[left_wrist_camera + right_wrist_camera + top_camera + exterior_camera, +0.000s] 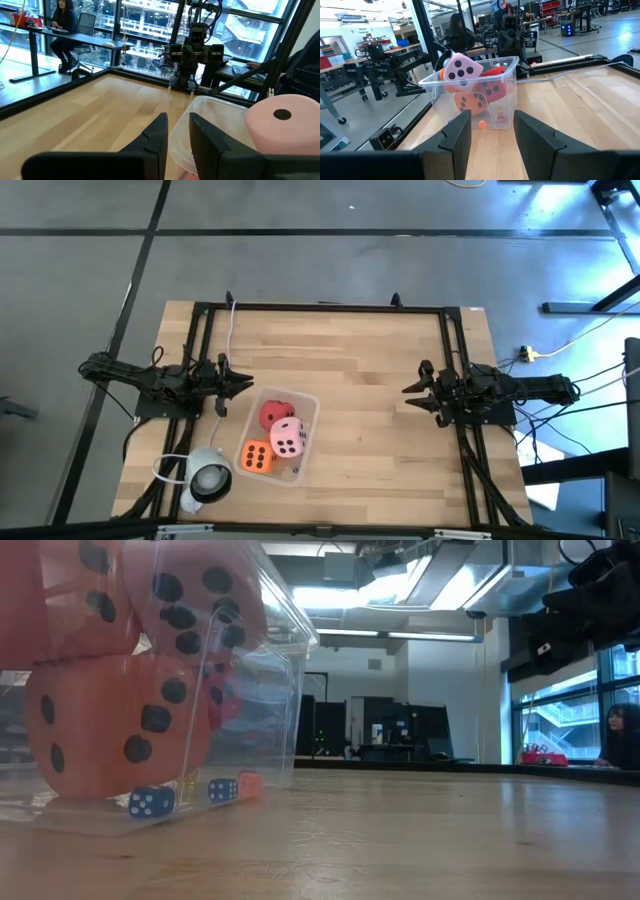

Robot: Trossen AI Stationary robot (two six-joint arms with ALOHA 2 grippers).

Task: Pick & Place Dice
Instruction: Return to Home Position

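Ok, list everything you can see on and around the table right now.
Table: one, pale wood, under everything.
Bin: one, clear plastic, beside the left arm.
Large dice: four, one red, one pink, two orange, piled in the bin.
Small dice: at least three, two blue, one orange, on the bin's floor.
White device: one, round, by the bin at the table's edge.
People: at least two, one seated at a desk behind.
Left gripper: dark, empty, slightly open, beside the bin.
Right gripper: dark, empty, open, table's right side.

The soft pale pink die (pixel 290 437) has black dots. So do the soft red die (pixel 272 412) and soft orange dice (pixel 256 456). A tiny blue die (pixel 151 802) has white dots. The plastic bin (pixel 440 99) is clear.
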